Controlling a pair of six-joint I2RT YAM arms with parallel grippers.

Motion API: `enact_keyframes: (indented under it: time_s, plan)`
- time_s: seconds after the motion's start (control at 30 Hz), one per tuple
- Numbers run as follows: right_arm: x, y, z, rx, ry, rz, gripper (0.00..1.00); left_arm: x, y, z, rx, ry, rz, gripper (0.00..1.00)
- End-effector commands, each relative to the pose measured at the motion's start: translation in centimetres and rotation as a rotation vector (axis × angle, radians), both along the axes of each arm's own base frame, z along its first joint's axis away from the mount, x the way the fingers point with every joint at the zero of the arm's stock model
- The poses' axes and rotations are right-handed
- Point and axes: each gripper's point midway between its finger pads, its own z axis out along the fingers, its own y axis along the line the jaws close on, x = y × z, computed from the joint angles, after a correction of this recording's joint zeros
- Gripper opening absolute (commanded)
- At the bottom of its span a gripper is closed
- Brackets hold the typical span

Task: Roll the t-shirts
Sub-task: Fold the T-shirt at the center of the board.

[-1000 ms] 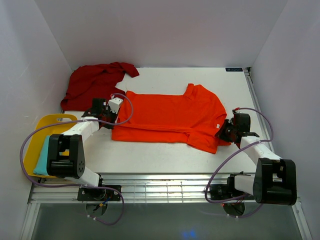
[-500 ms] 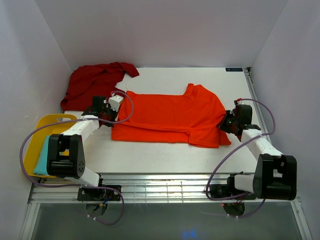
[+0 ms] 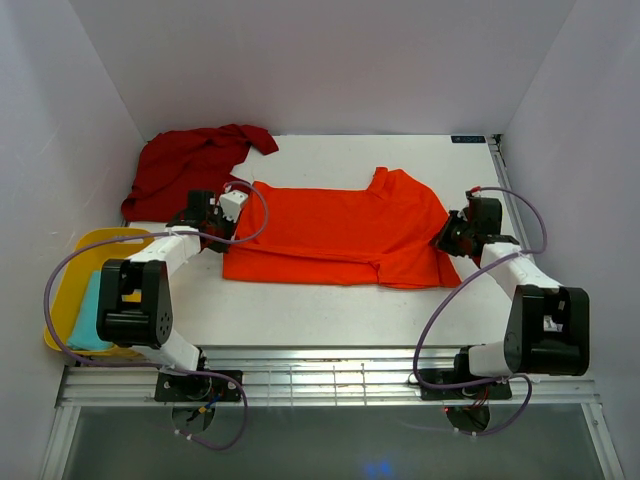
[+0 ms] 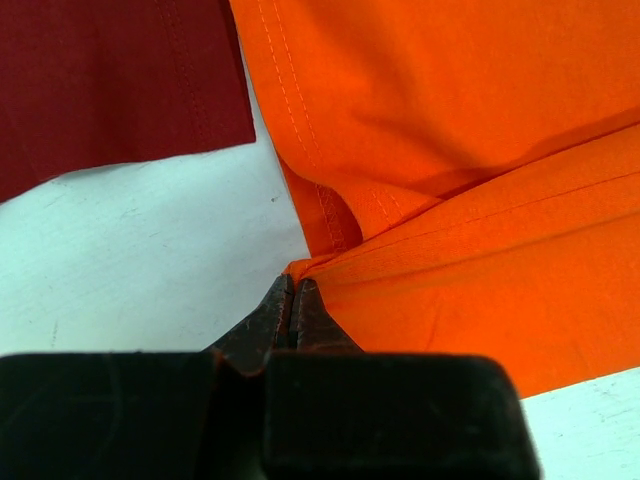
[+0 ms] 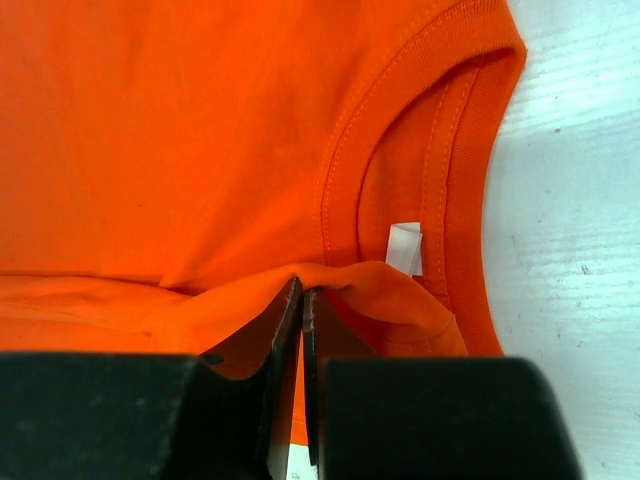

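Observation:
The orange-red t-shirt (image 3: 340,232) lies spread across the middle of the table, its collar (image 5: 430,150) and white label (image 5: 405,247) showing in the right wrist view. My left gripper (image 3: 220,236) is shut on a pinch of its left edge (image 4: 330,262). At the shirt's right end, my right gripper (image 3: 446,240) is shut on a raised fold of orange cloth (image 5: 340,280) just below the collar. The dark crimson t-shirt (image 3: 190,165) sits crumpled at the back left, and its edge (image 4: 110,80) appears in the left wrist view.
A yellow tub (image 3: 75,262) holding something teal (image 3: 88,305) stands at the table's left front, beside the left arm. White walls close in the table on the left, back and right. A metal rail (image 3: 330,375) runs along the near edge.
My right gripper has shut on the orange shirt and moved up and back, lifting a fold of cloth near the collar. The left gripper has barely shifted.

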Motion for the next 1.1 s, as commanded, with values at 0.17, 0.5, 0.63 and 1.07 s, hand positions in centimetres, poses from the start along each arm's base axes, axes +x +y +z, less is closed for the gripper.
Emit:
enact_keyframes:
  time_s: [0.17, 0.5, 0.63, 1.07]
  plan:
    - [2.6, -0.8, 0.6, -0.03, -0.034, -0.023, 0.08, 1.1, 0.2, 1.1, 0.019, -0.034, -0.002, 0.0]
    - [3.7, -0.9, 0.1, -0.033, -0.017, -0.026, 0.08, 1.2, 0.2, 1.0, 0.021, -0.035, -0.003, 0.0]
    - [3.6, -1.1, -0.7, -0.041, 0.007, -0.027, 0.37, 1.2, 0.0, 0.9, 0.018, -0.029, -0.012, 0.1]
    - [-0.5, -4.9, 1.8, 0.057, 0.012, -0.193, 0.66, 0.8, 1.2, 8.1, 0.147, -0.172, -0.064, 0.55]
